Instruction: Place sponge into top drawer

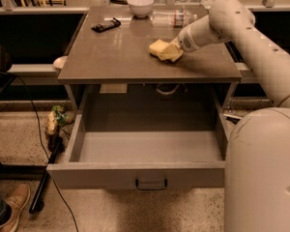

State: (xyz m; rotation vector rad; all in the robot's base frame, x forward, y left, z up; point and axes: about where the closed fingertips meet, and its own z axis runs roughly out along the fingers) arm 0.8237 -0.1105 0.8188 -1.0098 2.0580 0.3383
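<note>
Fingers of your gripper [175,50] close on the right end of the sponge [160,49], which rests on the bench [116,57] toward its right side, while the top drawer [101,175] stands pulled open below it.

A grey table [116,54] stands on a speckled floor [101,211] under warm, dim light.
</note>
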